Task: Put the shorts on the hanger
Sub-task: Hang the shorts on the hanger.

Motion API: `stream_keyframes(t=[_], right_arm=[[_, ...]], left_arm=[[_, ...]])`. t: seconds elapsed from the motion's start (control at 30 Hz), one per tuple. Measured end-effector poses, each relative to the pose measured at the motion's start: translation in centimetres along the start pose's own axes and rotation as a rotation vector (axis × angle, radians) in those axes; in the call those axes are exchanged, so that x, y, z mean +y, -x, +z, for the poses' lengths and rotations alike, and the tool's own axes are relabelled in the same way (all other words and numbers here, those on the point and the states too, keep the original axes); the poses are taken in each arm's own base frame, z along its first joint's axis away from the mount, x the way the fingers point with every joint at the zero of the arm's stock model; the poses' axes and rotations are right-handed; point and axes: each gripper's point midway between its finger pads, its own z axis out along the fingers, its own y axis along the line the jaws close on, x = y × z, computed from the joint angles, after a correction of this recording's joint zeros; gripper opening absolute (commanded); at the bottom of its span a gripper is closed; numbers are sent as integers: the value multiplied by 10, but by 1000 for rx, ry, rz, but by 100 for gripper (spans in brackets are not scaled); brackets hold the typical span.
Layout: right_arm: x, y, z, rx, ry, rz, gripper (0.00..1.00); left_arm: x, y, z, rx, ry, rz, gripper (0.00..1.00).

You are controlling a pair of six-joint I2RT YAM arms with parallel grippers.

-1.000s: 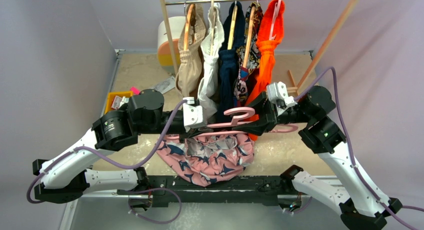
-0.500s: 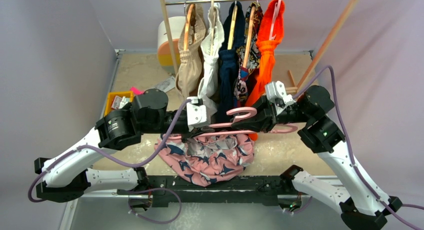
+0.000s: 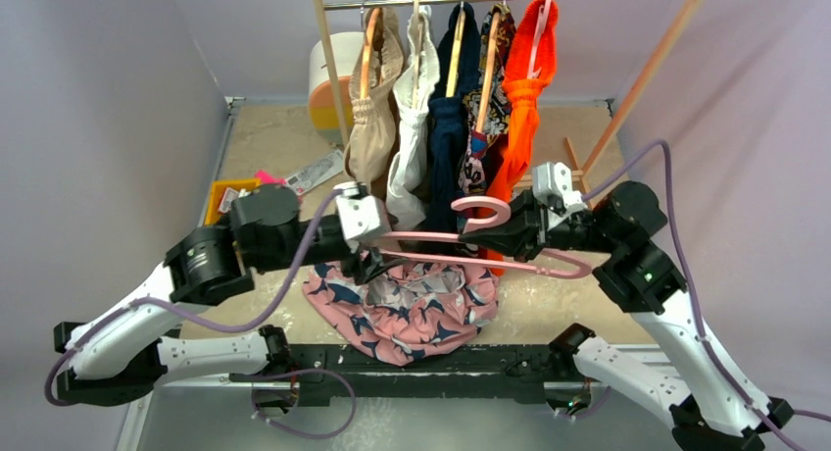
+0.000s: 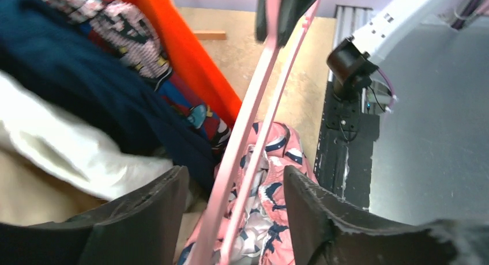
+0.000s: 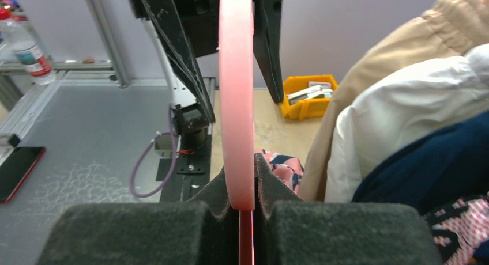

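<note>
Shorts, soft pink fabric with navy-and-white swirls, lie crumpled on the table at 6 o'clock in your top view, directly under the hanger. That hanger is thin, smooth pink plastic with rounded arms and a curved hook. Your right fingers are clenched on it with dark foam pads. Your left fingers stand spread wide, its two rods running between them; you cannot tell whether they touch.
</note>
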Motion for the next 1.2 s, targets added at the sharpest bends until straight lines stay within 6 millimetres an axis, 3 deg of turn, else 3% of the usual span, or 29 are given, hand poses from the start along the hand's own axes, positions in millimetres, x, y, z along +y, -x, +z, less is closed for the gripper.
stream_keyframes(t=[0.2, 0.33, 0.4, 0.47, 0.63, 0.73, 1.07, 1.2], right_arm=[[5, 0, -17, -2, -84, 3, 0], [15, -12, -30, 15, -118, 28, 0], [17, -17, -35, 24, -135, 44, 0], [17, -24, -38, 34, -154, 62, 0], [11, -47, -41, 80, -201, 126, 0], [7, -59, -42, 105, -220, 151, 0], [6, -86, -50, 147, -270, 190, 0], [6, -84, -53, 139, -284, 180, 0]], left_arm=[[14, -8, -53, -113, 180, -88, 71], [18, -12, -94, -237, 275, -213, 72], [20, -18, -103, -277, 311, -287, 72], [22, -33, -102, -279, 349, -384, 72], [32, -99, -74, -143, 497, -637, 76], [43, -134, -68, -68, 641, -776, 79], [55, -216, -65, -28, 948, -1053, 83], [50, -232, -54, 21, 950, -1059, 78]])
